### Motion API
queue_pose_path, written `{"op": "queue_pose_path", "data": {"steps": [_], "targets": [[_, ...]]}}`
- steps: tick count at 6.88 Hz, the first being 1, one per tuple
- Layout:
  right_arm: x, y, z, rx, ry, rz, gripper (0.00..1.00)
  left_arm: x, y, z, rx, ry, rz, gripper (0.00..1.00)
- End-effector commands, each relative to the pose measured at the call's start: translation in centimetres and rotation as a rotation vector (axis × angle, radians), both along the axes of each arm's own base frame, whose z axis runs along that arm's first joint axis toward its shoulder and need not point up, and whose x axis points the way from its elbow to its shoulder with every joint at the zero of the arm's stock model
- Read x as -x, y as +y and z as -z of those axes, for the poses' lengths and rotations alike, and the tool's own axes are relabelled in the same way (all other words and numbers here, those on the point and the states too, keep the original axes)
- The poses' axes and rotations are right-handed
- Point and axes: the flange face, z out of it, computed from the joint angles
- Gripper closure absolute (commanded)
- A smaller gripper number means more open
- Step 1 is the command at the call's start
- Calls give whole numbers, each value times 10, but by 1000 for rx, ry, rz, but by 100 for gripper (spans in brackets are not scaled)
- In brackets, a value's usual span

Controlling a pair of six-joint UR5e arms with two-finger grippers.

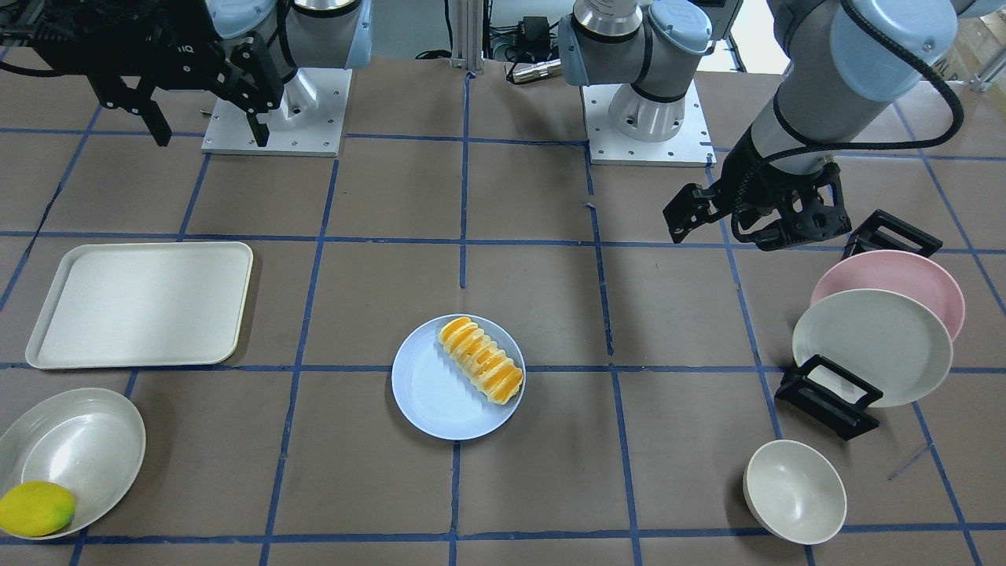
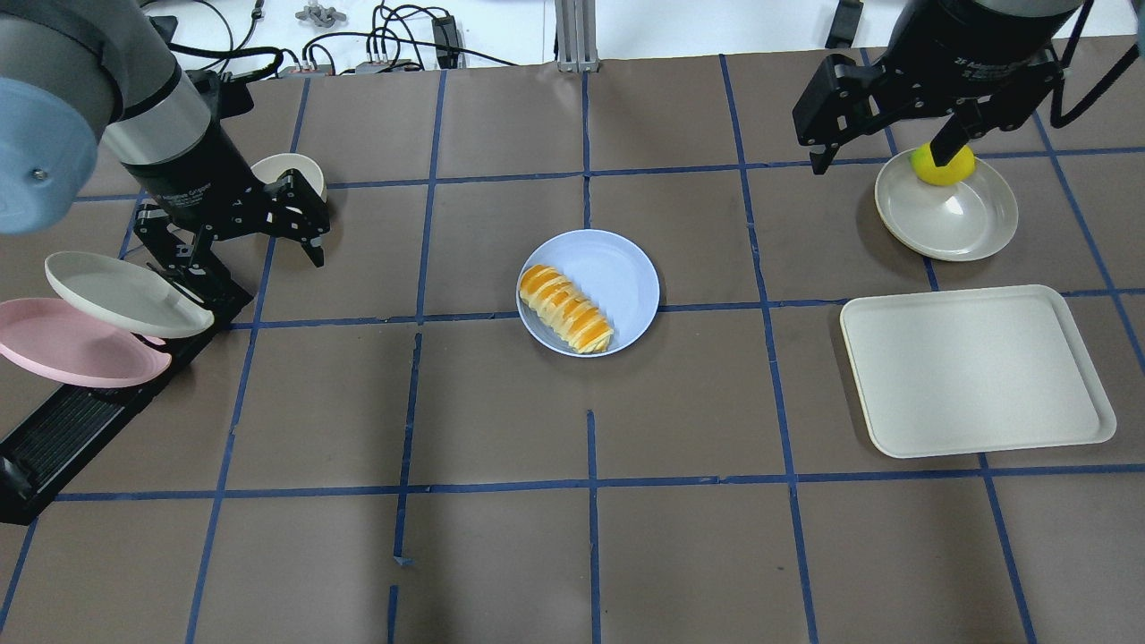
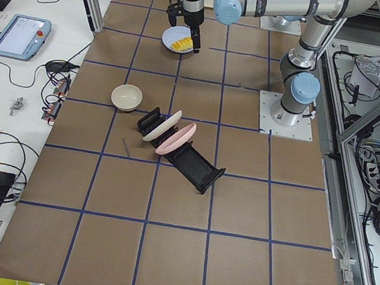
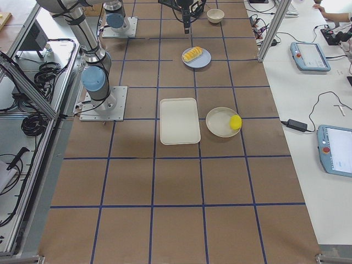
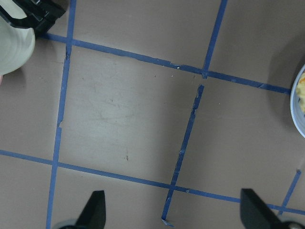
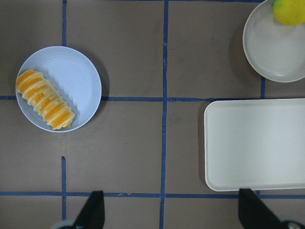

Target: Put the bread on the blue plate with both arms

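Note:
The bread (image 1: pixel 481 360), a ridged loaf with orange and pale yellow stripes, lies on the blue plate (image 1: pixel 440 397) at the table's middle. Both also show in the overhead view (bread (image 2: pixel 565 309), plate (image 2: pixel 622 268)) and in the right wrist view (bread (image 6: pixel 45 99), plate (image 6: pixel 78 76)). My left gripper (image 2: pixel 240 253) is open and empty, raised beside the plate rack, well apart from the blue plate. My right gripper (image 2: pixel 881 154) is open and empty, raised near the lemon's dish. The plate's edge (image 5: pixel 300 102) shows in the left wrist view.
A cream tray (image 2: pixel 975 371) lies on my right. A shallow cream dish (image 2: pixel 957 219) holds a yellow lemon (image 2: pixel 941 168). A black rack (image 2: pixel 80 420) on my left holds a pink plate (image 2: pixel 72 349) and a cream plate (image 2: pixel 125 291). A small cream bowl (image 2: pixel 288 170) stands behind it.

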Motion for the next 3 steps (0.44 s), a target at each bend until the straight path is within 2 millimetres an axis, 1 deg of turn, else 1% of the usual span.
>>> {"op": "queue_pose_path", "data": {"steps": [1,3], "targets": [[-1,0,0,-6,0,0,0,-1,0,0,1,-1,-1,0],[-1,0,3,-11,-1,0,0,-1,0,-1,3,1,2,0]]}}
